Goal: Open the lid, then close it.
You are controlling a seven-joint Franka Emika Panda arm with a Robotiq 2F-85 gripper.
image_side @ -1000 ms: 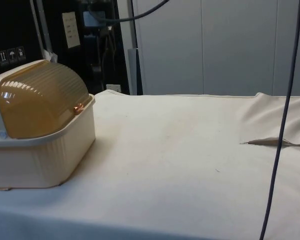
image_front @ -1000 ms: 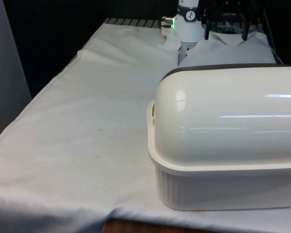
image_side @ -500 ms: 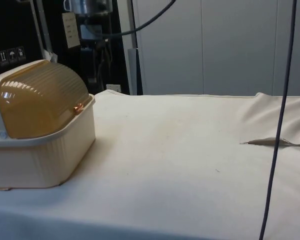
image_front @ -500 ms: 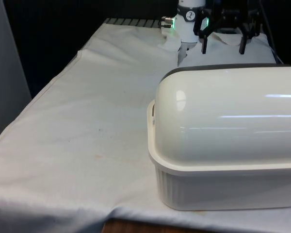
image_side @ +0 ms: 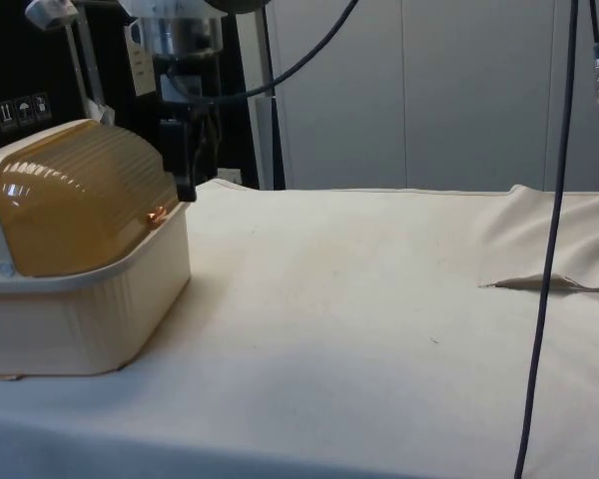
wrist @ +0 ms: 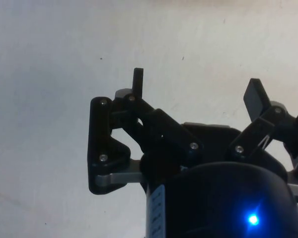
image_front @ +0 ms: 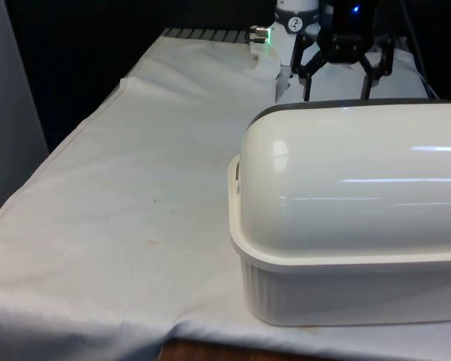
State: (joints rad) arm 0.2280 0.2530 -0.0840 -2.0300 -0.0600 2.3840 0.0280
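While the lid (image_side: pixel 80 200) sits closed, the tool (image_front: pixel 337 95) hangs spread wide just beyond it.

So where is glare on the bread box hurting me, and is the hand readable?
Front view: long white streaks and a bright spot on the bread box shell. Side view: small highlight on the amber lid, ribs still legible; the hand is dark against dark cabinets. Wrist view: hand silhouetted, fingers apart, over bright cloth.
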